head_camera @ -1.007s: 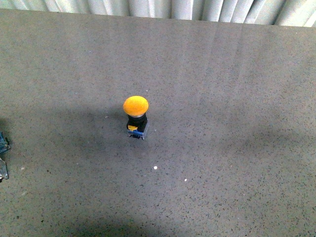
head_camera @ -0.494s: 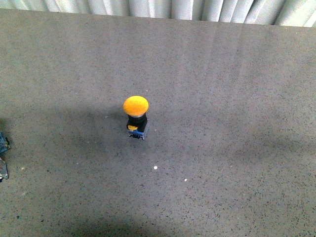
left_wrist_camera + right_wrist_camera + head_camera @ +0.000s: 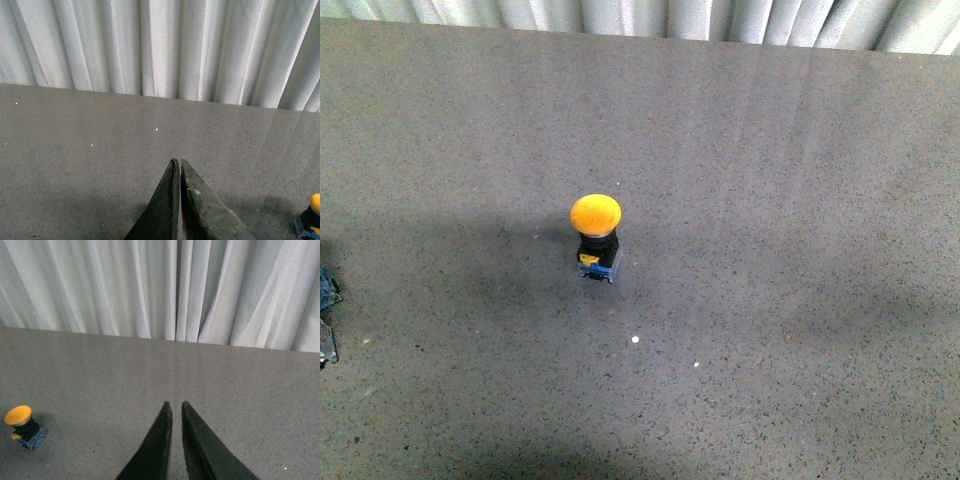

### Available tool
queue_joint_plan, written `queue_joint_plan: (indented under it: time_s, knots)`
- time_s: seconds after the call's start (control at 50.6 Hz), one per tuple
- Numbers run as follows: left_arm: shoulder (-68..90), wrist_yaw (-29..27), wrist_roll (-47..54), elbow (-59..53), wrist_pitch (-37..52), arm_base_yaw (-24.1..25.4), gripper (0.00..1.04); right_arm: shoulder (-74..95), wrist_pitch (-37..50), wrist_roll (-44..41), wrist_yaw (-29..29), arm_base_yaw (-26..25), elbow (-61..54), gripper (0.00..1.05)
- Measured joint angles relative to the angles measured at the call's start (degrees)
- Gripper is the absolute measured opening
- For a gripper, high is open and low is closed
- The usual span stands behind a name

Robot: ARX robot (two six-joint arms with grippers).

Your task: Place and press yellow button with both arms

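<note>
Jaws pinched nearly shut and empty on both the left gripper [image 3: 177,162] and right gripper [image 3: 175,404], your upright yellow button [image 3: 596,236] stands between them, neither clearly nearer.

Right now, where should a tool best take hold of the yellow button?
Probably the blue base block of the yellow button, coming from above with the fingers either side. It stands upright and alone on the table; the domed cap is rounded and likely slippery, while the block looks flat-sided.
</note>
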Motion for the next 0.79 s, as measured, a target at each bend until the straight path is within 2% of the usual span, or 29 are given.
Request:
queue_joint_plan:
  time_s: [0.138, 0.217, 0.494, 0.513, 0.553, 0.79]
  knots:
    - [0.0, 0.0, 0.0, 0.0, 0.0, 0.0, 0.31, -0.1, 0.0, 0.0, 0.0, 0.0, 0.0, 0.3]
    - [0.0, 0.0, 0.0, 0.0, 0.0, 0.0, 0.48, -0.1, 0.0, 0.0, 0.0, 0.0, 0.0, 0.48]
    - [0.0, 0.0, 0.0, 0.0, 0.0, 0.0, 0.96, -0.1, 0.0, 0.0, 0.0, 0.0, 0.0, 0.94]
    - [0.0, 0.0, 0.2, 0.0, 0.0, 0.0, 0.97, -0.1, 0.0, 0.0, 0.0, 0.0, 0.0, 0.97]
    - [0.0, 0.0, 0.2, 0.0, 0.0, 0.0, 0.95, -0.1, 0.0, 0.0, 0.0, 0.0, 0.0, 0.95]
    - [0.0, 0.0, 0.2, 0.0, 0.0, 0.0, 0.96, -0.1, 0.0, 0.0, 0.0, 0.0, 0.0, 0.96]
